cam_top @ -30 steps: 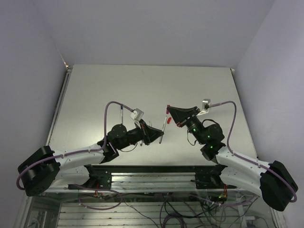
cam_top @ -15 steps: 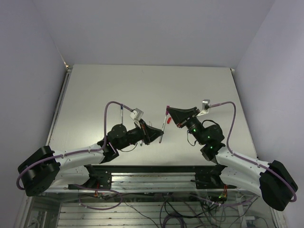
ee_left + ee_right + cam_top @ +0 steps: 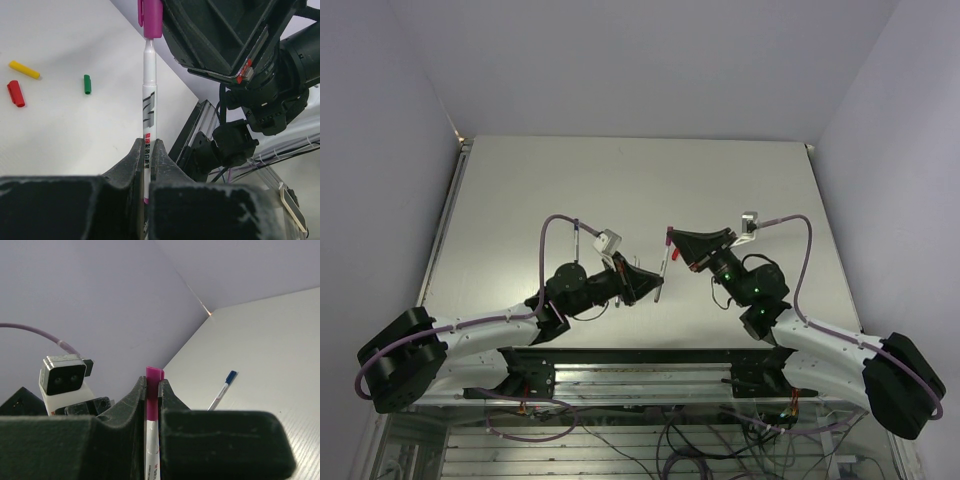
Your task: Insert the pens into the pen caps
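My left gripper (image 3: 147, 146) is shut on the lower barrel of a white pen (image 3: 149, 102) that stands straight up from the jaws. A purple cap (image 3: 152, 17) sits over its tip, and the pen's narrow neck shows just below the cap. My right gripper (image 3: 153, 382) is shut on that purple cap (image 3: 154, 390), with the pen's barrel (image 3: 152, 455) running down between the fingers. From above, the two grippers (image 3: 655, 288) (image 3: 677, 246) meet over the table's near middle, joined by the pen (image 3: 663, 265). Yellow (image 3: 24, 70), red (image 3: 15, 93) and green (image 3: 87, 84) caps lie loose on the table.
A pen with a blue cap (image 3: 223, 389) lies on the white table (image 3: 620, 180). The left wrist camera (image 3: 62, 377) sits close beside my right fingers. The right arm's black body (image 3: 220, 40) fills the upper right of the left wrist view.
The right gripper with the purple cap has shifted slightly left, toward the pen. The left arm has held still with the pen.
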